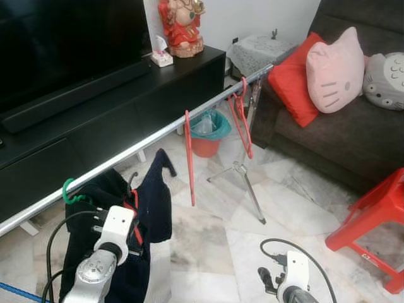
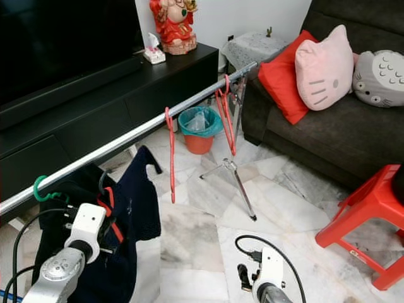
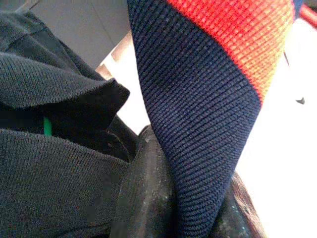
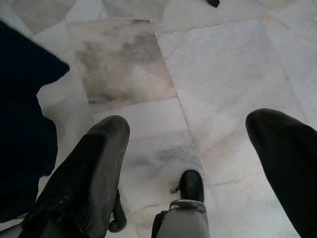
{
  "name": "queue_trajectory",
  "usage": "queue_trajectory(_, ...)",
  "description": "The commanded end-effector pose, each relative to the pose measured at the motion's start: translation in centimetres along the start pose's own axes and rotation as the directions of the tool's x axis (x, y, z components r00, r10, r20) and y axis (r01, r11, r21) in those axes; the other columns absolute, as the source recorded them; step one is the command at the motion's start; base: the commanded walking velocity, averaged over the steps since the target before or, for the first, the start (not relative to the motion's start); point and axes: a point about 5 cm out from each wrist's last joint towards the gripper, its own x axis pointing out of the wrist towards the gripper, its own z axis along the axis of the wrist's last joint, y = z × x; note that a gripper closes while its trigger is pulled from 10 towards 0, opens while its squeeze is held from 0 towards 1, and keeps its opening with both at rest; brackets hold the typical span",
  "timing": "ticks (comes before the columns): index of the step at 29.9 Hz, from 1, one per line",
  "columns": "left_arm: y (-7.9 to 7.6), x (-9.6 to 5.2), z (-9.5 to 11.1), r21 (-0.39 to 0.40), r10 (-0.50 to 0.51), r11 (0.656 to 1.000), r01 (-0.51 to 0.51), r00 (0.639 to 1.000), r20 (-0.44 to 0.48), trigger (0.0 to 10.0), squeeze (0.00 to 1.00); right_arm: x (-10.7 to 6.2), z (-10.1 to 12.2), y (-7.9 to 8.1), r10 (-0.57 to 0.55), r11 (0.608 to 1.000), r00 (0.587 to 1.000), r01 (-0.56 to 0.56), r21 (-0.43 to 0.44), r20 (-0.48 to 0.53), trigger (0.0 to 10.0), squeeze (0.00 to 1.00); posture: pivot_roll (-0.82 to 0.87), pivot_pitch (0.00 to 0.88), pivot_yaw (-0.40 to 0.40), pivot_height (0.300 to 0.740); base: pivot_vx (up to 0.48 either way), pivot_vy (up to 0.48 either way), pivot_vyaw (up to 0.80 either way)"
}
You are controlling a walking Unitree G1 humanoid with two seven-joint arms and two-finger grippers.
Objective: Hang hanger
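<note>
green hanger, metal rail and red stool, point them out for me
green hanger (image 1: pixel 68 191), left eye view, on its hook curled over the rail
metal rail (image 1: pixel 151 137), left eye view, on a bare middle stretch
red stool (image 1: pixel 379 205), left eye view, on its seat

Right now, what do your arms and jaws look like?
Both arms are silver metal with white wrist blocks and looping black cables. The left arm has a round silver joint. The right arm is the same. The right gripper has two long, rounded black fingers.
</note>
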Motion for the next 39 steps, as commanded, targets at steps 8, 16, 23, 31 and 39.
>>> queue_trajectory(8,0.0,0.1,0.2,-0.006,-0.007,1.0,0.008,0.999,0.038,10.0,0.0,0.0,0.0,0.1,-0.001,1.0,1.0,0.001,-0.01,0.005,10.0,0.0,0.02,0.01,0.024,0.74,0.0,0.0,0.68)
queue_trajectory(16,-0.4,0.3,0.5,-0.003,-0.045,0.999,0.045,0.997,0.069,10.0,0.0,0.0,-0.1,0.2,0.0,1.0,1.0,0.0,0.0,0.003,10.0,0.0,0.02,0.01,0.024,0.74,0.0,0.0,0.7)
queue_trajectory(23,-1.2,0.2,0.9,0.008,-0.098,0.995,0.097,0.99,0.097,10.0,0.0,0.0,-0.1,0.1,-0.003,1.0,1.0,0.003,0.008,0.0,10.0,0.0,0.02,0.014,0.025,0.74,0.0,0.0,0.0)
queue_trajectory(31,-1.3,0.2,0.9,0.011,-0.102,0.995,0.102,0.989,0.102,10.0,0.0,0.0,-0.1,0.1,-0.003,1.0,1.0,0.003,0.004,0.001,10.0,0.0,0.03,0.015,0.023,0.74,0.0,0.0,0.0)
queue_trajectory(39,-1.1,0.2,0.9,0.013,-0.1,0.995,0.099,0.989,0.106,10.0,0.0,0.0,0.0,0.1,-0.001,1.0,1.0,0.001,-0.013,0.006,10.0,0.0,0.03,0.018,0.024,0.74,0.0,0.0,0.0)
